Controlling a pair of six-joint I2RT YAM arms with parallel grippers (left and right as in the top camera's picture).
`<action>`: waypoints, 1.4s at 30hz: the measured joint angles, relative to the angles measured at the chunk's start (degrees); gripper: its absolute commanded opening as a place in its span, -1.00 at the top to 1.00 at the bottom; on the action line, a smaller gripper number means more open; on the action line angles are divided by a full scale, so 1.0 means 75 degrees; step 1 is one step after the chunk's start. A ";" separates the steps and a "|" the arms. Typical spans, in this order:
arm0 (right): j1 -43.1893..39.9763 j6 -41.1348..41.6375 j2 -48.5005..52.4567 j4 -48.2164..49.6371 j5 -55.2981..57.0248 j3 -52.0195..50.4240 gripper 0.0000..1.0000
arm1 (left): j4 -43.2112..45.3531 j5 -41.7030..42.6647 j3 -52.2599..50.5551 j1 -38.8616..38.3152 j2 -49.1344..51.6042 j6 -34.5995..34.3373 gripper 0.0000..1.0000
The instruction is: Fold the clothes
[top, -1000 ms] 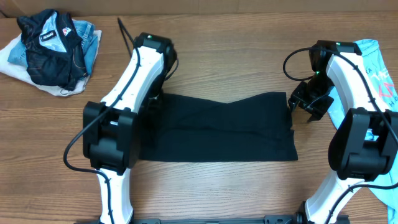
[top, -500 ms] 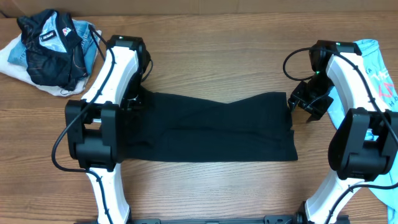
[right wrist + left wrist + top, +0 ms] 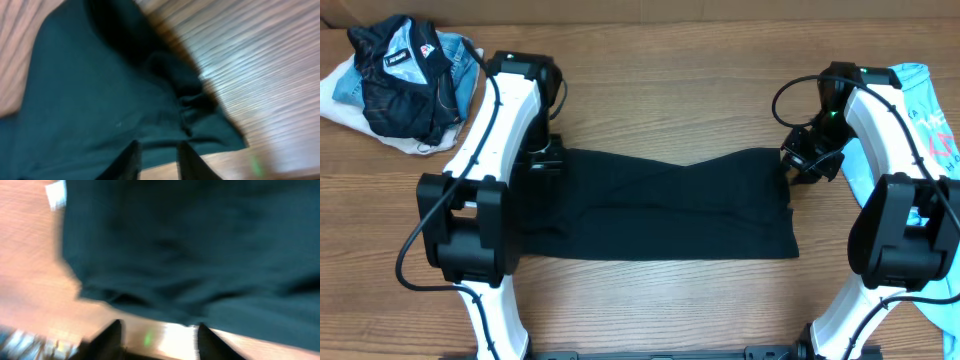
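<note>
The clothes (image 3: 660,205), a plain black T-shirt, lie folded into a long rectangle across the middle of the wooden table. My left gripper (image 3: 545,160) hangs at the shirt's left end. In the blurred left wrist view it (image 3: 157,332) is open over bare wood, with the black cloth (image 3: 200,245) just ahead of its tips. My right gripper (image 3: 803,158) is at the shirt's far right corner. In the right wrist view its jaws (image 3: 157,147) stand close together with the edge of the cloth (image 3: 100,85) between them.
A heap with a dark jacket (image 3: 405,75) and pale garments lies at the back left corner. A light blue T-shirt (image 3: 920,120) with pink lettering lies along the right edge, partly under the right arm.
My left gripper opened, let go of the shirt's left end and shifted left with its arm. My right gripper narrowed from half open onto the shirt's right corner.
</note>
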 measured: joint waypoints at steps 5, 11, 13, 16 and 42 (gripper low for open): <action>0.0251 -0.0475 0.0000 -0.0079 -0.0525 0.0000 0.92 | 0.0650 0.1093 -0.0178 -0.0224 -0.0044 0.0784 0.91; 0.1169 -0.0621 0.0000 0.0216 -0.0697 -0.0050 0.91 | 0.1425 0.1722 -0.1195 -0.0230 -0.0058 0.1163 0.92; 0.1457 -0.0574 0.0000 0.0350 -0.0694 -0.0160 0.90 | 0.1722 0.1792 -0.1603 -0.0227 -0.0058 0.1192 0.92; 0.1585 -0.0434 0.0000 0.0498 -0.0592 -0.0396 0.87 | 0.2122 0.1859 -0.2174 -0.0210 -0.0058 0.1215 0.92; 0.0210 -0.0096 -0.0006 0.2346 0.0175 -0.2457 0.92 | 0.3051 0.2495 -0.3716 0.1591 -0.0268 0.1384 0.76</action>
